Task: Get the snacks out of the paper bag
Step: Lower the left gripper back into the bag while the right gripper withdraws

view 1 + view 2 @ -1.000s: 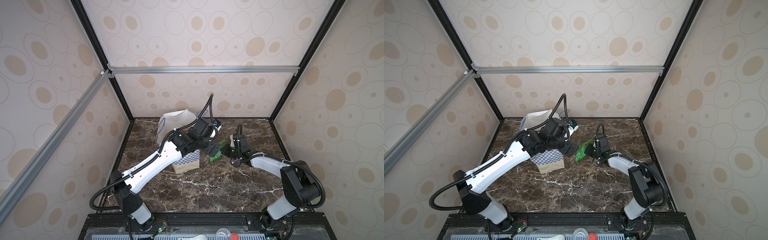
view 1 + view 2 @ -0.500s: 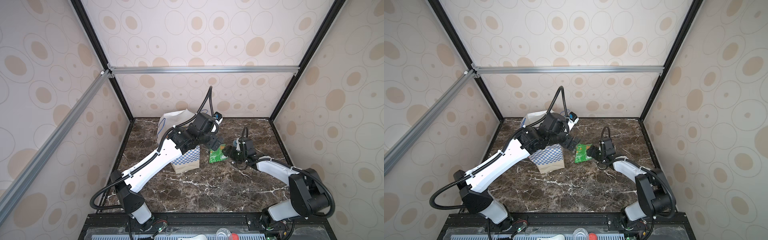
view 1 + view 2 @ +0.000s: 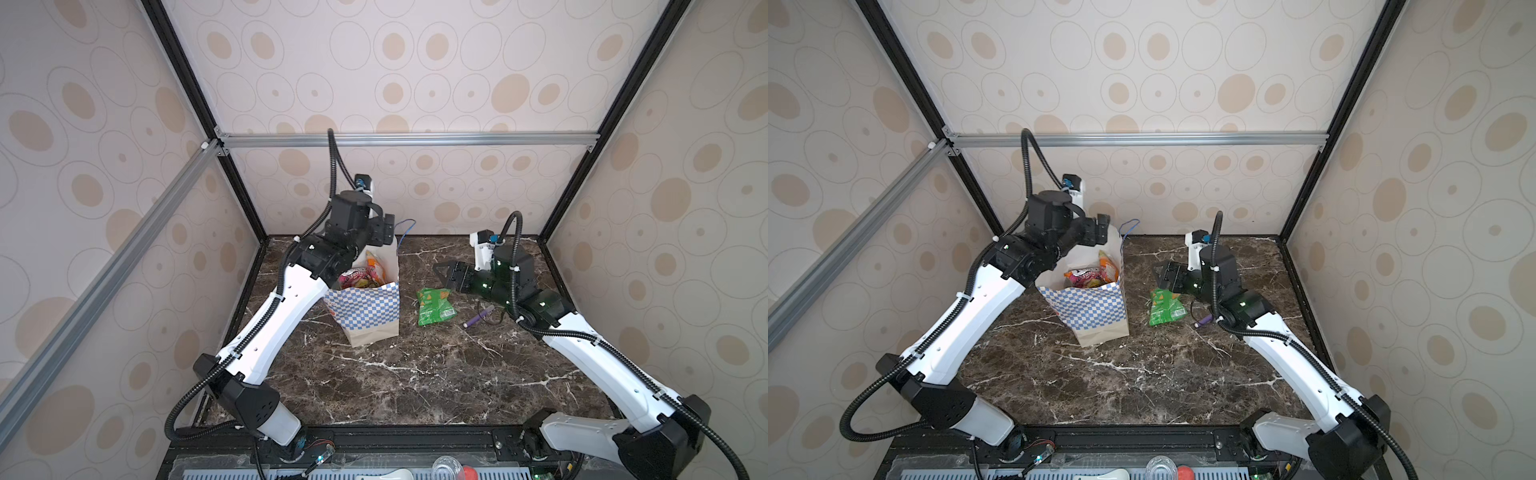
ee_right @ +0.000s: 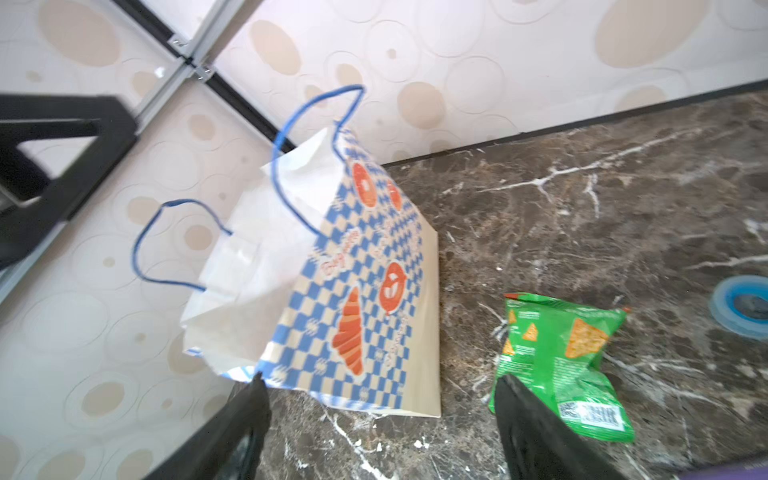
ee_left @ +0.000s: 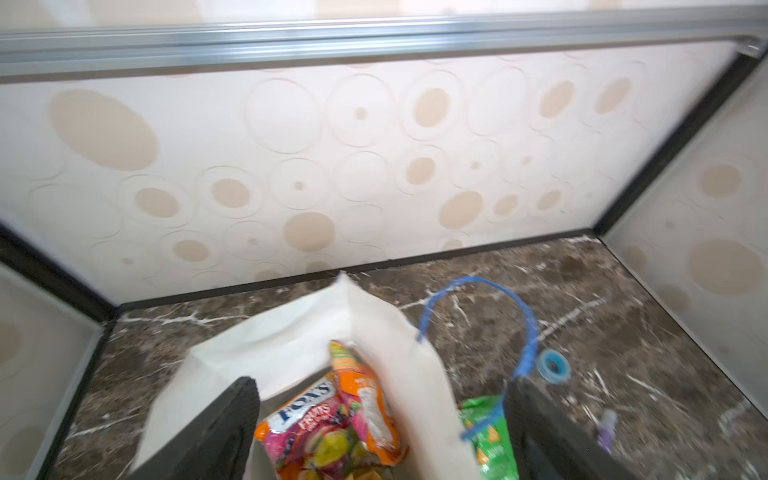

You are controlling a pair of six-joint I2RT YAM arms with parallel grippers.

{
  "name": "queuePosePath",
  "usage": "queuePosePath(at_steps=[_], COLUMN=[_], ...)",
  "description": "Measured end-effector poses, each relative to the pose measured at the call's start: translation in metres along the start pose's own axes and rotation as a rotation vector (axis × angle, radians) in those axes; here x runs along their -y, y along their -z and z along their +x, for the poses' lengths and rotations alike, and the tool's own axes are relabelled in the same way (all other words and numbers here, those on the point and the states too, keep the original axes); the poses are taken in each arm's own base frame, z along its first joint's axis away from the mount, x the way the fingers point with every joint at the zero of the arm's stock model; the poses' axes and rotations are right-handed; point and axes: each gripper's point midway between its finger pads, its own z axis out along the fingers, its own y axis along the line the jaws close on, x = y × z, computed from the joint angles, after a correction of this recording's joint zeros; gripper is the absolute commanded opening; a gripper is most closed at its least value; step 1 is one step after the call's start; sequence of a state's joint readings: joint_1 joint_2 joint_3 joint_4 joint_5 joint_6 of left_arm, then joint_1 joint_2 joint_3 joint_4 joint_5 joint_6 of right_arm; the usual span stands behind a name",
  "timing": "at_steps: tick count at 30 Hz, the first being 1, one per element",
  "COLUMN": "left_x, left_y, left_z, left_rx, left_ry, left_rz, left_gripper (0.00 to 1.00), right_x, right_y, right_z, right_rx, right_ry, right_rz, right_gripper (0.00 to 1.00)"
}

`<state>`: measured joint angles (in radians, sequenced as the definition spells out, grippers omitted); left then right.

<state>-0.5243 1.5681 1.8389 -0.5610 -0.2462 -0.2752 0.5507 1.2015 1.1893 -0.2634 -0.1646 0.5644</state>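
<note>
The paper bag (image 3: pixel 368 309) stands upright at the left-middle of the table, its mouth open. Several snacks (image 3: pixel 359 276) show inside it, among them a pink fruit-print packet (image 5: pixel 316 424) and an orange one (image 5: pixel 361 386). My left gripper (image 3: pixel 384 232) hovers open over the bag's mouth; in the left wrist view its jaws straddle the bag's side wall and hold nothing. A green snack packet (image 3: pixel 434 307) lies flat on the table to the right of the bag. My right gripper (image 3: pixel 446 274) is open high above that packet, with nothing between its fingers (image 4: pixel 528 415).
A purple pen (image 3: pixel 478 319) lies right of the green packet, under my right forearm. A small blue tape roll (image 5: pixel 552 365) sits behind the packet. The bag's blue cord handles (image 4: pixel 178 245) stick up. Walls stand close behind and beside the bag.
My right gripper opened and let go of the green packet, which now lies on the table, then drew back. My left gripper rose and swung back over the bag's mouth.
</note>
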Motion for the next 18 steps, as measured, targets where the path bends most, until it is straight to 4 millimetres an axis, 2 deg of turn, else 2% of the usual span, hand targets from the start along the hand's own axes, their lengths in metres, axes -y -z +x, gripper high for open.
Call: queuePosePath(at_steps=[3,4,7,13,18], left_x=[-0.024,-0.027,-0.020,-0.008,-0.015], left_y=[-0.017,-0.024,-0.047,-0.087,-0.099], left_z=[0.000,0.002,0.013,0.060,0.094], left_rx=[-0.011,-0.020,-0.063,-0.207,-0.287], left_ry=[0.056,0.071,0.100,0.134,0.129], left_rz=[-0.058,-0.066,-0.049,-0.035,-0.083], left_gripper=[0.79,0.77,0.74,0.70,0.69], right_x=[-0.032,-0.042,-0.058,-0.050,-0.048], right_y=[0.006,0.008,0.011,0.005,0.005], right_z=[0.001,0.002,0.009,0.018,0.021], right_rx=[-0.013,-0.017,-0.034,-0.072,-0.083], right_ry=[0.076,0.104,0.150,0.163,0.162], right_rz=[-0.064,-0.087,-0.126,-0.097,-0.086], right_gripper=[0.87,0.87,0.86,0.86,0.86])
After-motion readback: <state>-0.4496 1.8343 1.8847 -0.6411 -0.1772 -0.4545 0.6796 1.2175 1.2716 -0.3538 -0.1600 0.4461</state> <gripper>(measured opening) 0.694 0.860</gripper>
